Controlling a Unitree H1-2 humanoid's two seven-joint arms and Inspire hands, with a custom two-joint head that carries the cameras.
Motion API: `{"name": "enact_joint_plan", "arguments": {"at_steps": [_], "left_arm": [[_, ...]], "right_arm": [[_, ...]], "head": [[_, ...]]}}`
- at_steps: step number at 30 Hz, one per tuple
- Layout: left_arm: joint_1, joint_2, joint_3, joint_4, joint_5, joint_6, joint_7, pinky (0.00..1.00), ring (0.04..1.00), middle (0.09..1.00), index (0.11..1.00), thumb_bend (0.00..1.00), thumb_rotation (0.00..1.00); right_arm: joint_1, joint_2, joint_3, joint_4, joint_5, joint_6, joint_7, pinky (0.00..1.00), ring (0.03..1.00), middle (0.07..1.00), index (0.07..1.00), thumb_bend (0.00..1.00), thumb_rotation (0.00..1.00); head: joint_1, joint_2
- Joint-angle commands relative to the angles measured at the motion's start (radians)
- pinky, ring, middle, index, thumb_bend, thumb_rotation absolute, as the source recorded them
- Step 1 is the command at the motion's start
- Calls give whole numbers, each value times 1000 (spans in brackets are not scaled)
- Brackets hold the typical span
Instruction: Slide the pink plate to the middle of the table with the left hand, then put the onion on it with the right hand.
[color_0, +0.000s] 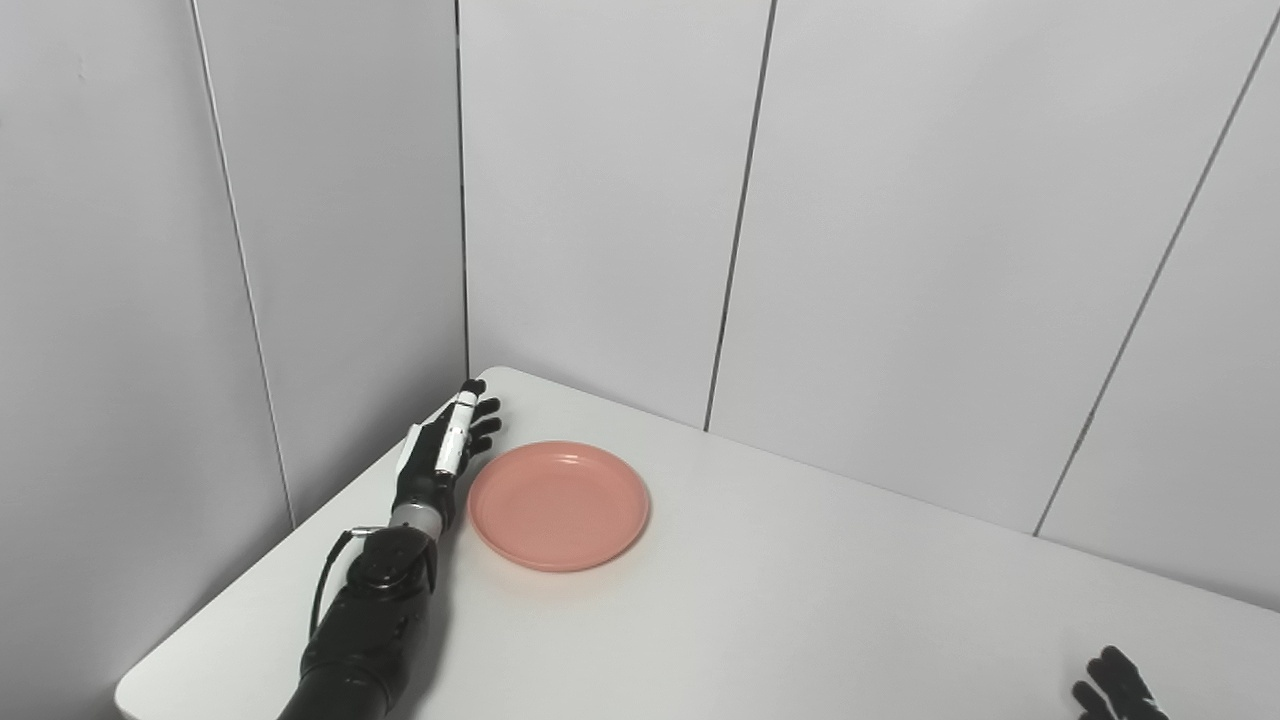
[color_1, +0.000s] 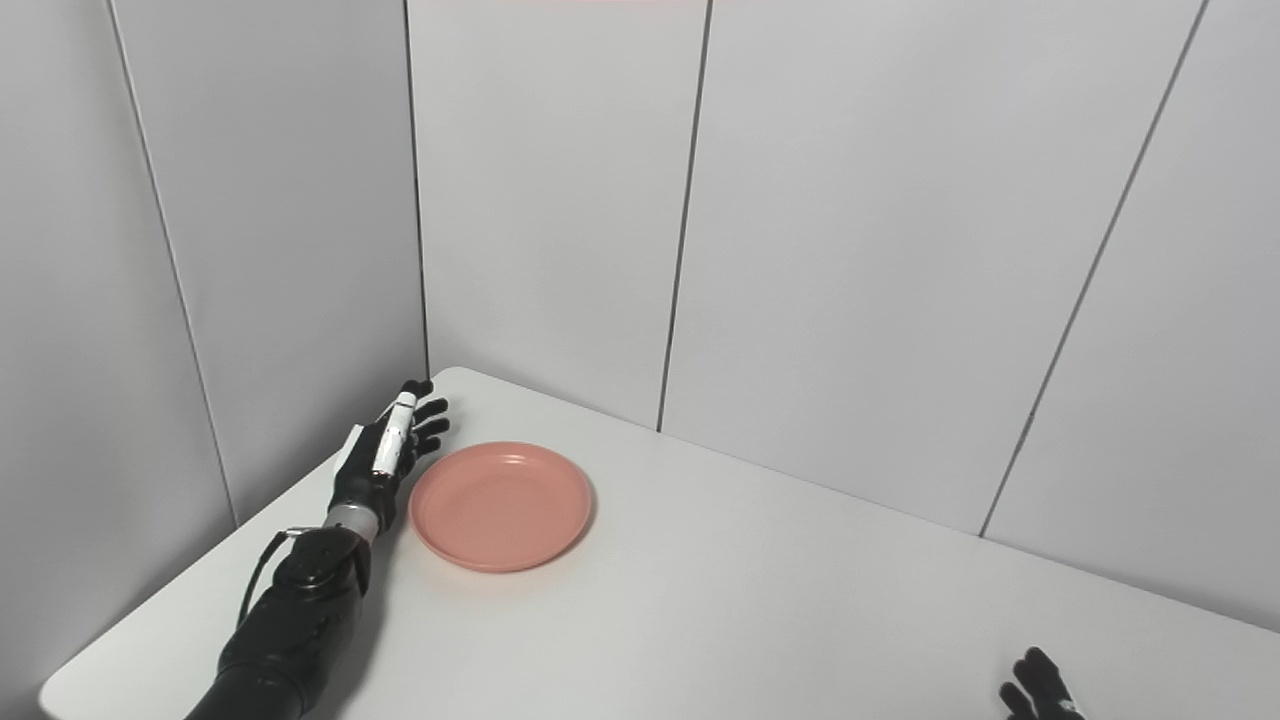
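A pink plate (color_0: 558, 504) lies empty on the white table (color_0: 800, 600), toward its far left corner. My left hand (color_0: 445, 452) rests edge-on just left of the plate, fingers stretched out and apart, open, right against the plate's left rim. Only the fingertips of my right hand (color_0: 1115, 688) show at the bottom right edge; they are spread and hold nothing that I can see. No onion is in either view.
Grey wall panels (color_0: 900, 250) close in the table on the left and at the back. The table's left edge (color_0: 250, 600) runs close beside my left forearm. Bare tabletop stretches from the plate toward the right.
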Motion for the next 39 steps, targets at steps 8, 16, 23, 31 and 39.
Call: {"name": "enact_joint_plan", "arguments": {"at_steps": [8,16,23,31,39], "left_arm": [[-20,8,-12,-63,8,12,-3,863,849,865,887,461,1000],[-21,-7,-38,-52,16,1,-9,897,863,871,889,484,1000],[-15,-16,-47,-67,11,15,0,880,847,856,873,485,1000],[-3,-21,-47,-93,-10,50,-39,890,851,864,887,504,1000],[-3,-47,-43,-107,-20,82,-53,863,834,855,878,479,1000]], "right_arm": [[-18,-8,-14,-72,12,33,-10,1000,962,952,949,393,768],[-19,-4,-12,-99,2,57,-25,992,953,944,938,385,769],[-19,1,-12,-124,5,87,-36,1000,962,951,947,376,764],[-19,14,-9,-146,-3,111,-56,1000,975,959,951,338,750],[-21,25,-5,-141,-4,98,-60,1000,978,963,957,338,723]], "head": [[1,20],[1,27],[-4,34],[-29,43],[-77,59]]}}
